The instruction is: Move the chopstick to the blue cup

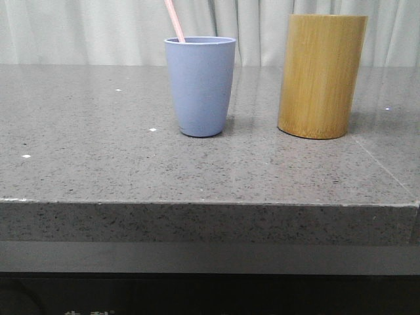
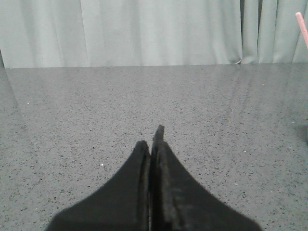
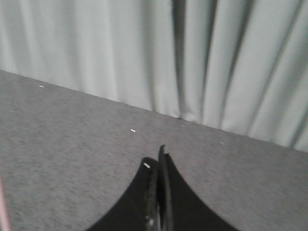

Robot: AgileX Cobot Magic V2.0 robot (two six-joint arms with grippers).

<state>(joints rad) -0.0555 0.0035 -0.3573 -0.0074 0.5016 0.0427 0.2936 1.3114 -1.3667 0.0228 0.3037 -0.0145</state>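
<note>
Fingers: left gripper [image 2: 153, 144] and right gripper [image 3: 159, 161] both pinched closed, holding nothing.
Chopstick [image 1: 174, 21]: already in blue cup [image 1: 200, 88], leaning toward 11 o'clock.
Progress: looks basically done.

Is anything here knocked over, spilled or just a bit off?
Nothing stands out. The light blue tapered cup and the tan bamboo cylinder stand upright on the grey speckled stone table. The thin pale pink chopstick leans inside the cup.

A: Left gripper [image 2: 153, 139]?
B: Matte black, two tapering fingers, lower centre of frame, faintly textured inner edges.
A: Right gripper [image 3: 158, 156]?
B: Same black wedge shape; pale fleck near the tip.
</note>
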